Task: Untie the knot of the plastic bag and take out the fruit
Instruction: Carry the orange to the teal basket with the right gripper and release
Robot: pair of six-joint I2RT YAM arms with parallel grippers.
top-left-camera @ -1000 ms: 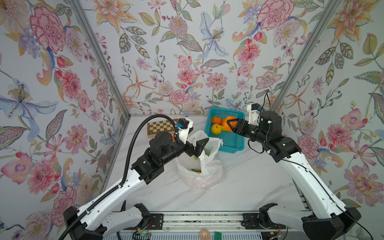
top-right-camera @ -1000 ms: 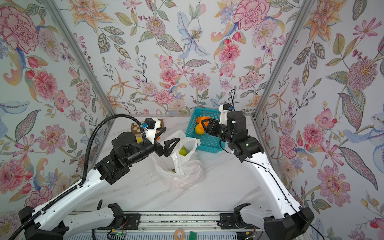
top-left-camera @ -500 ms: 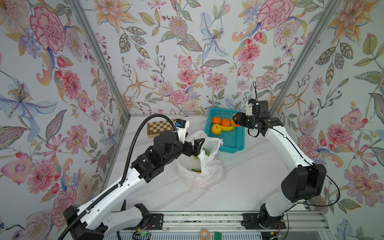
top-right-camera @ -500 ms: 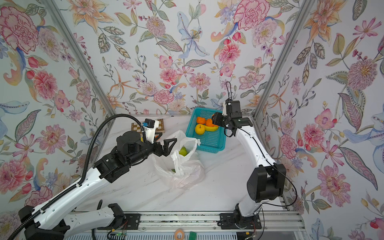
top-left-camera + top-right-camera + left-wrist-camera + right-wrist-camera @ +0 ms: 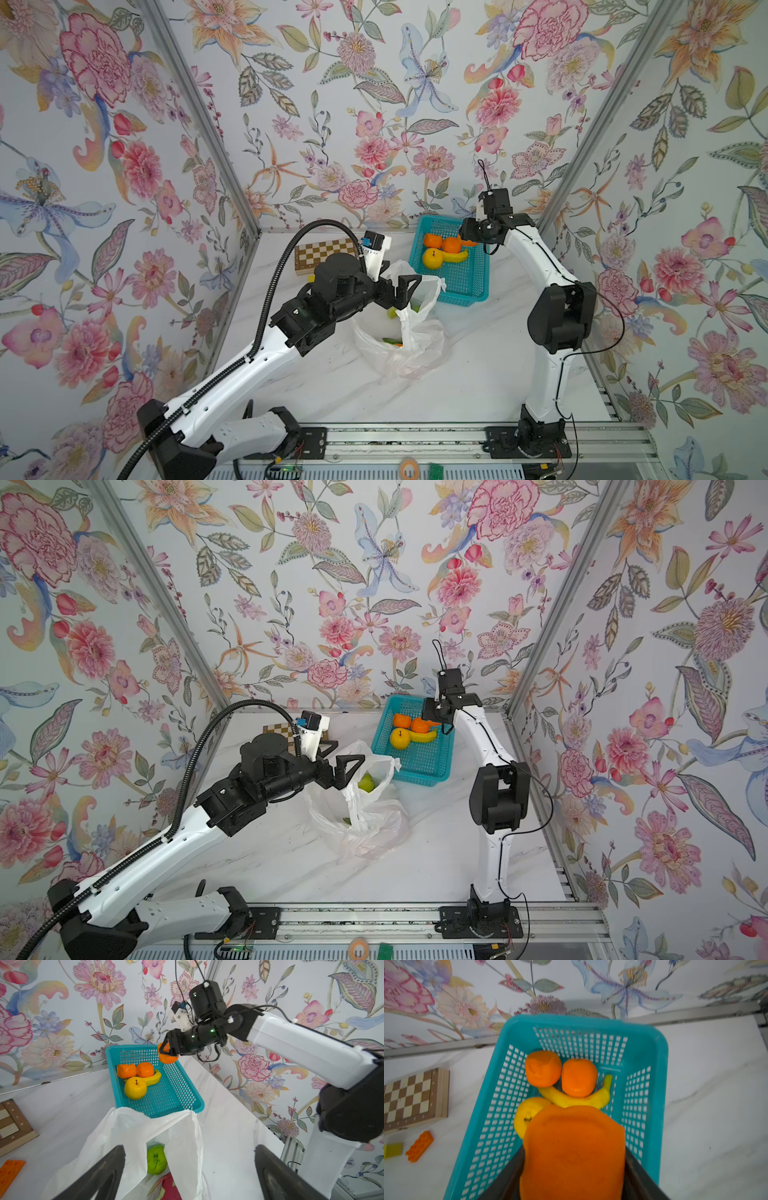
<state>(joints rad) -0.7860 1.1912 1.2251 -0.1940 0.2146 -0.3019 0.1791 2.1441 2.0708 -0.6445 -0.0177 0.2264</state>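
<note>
- Since a second before, the right arm had swung from a low lean to upright; the right pincer point(image 5: 467, 242) came across and down to the teal basket's point(image 5: 465, 282) right side.
- It was clamped part-closed on an orange fruit point(image 5: 572, 1147).
- The left pincer point(image 5: 190, 1148) gaped wide and empty at the plastic bag's point(image 5: 415, 353) open mouth on the desk point(image 5: 478, 374).
- A green fruit point(image 5: 156, 1159) and a dragon fruit point(image 5: 171, 1188) lay inside.
- Print on the left wrist mount point(image 5: 376, 249) was too small to read.
</note>
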